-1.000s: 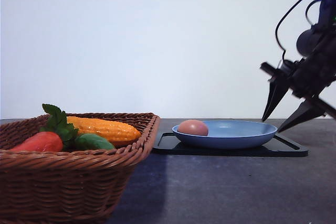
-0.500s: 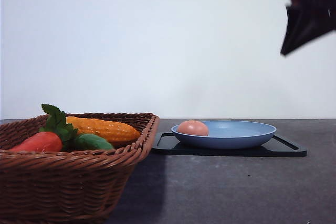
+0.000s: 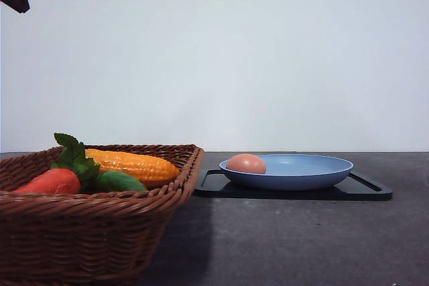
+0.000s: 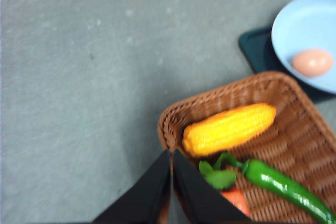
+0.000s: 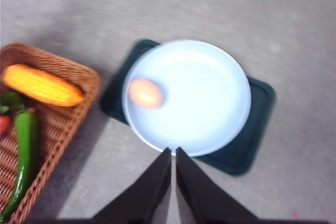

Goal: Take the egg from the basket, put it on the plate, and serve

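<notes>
Transfer step was judged done: the egg was seen lying in the light-blue plate, toward the plate's basket-side edge, nothing touching it. The plate was seated on a black tray on the tabletop, just beside the wicker basket.

In the basket, a corn cob, a green pepper and a red leafy vegetable were seen; no egg was seen there.

Left gripper was held high above the basket's corner, fingers pressed together, nothing between them. Right gripper was held high above the plate's near rim, fingers likewise together and empty.

Remaining, as judged: only the serving part, presumably the plate or tray being presented. The plate was untouched by either gripper.
</notes>
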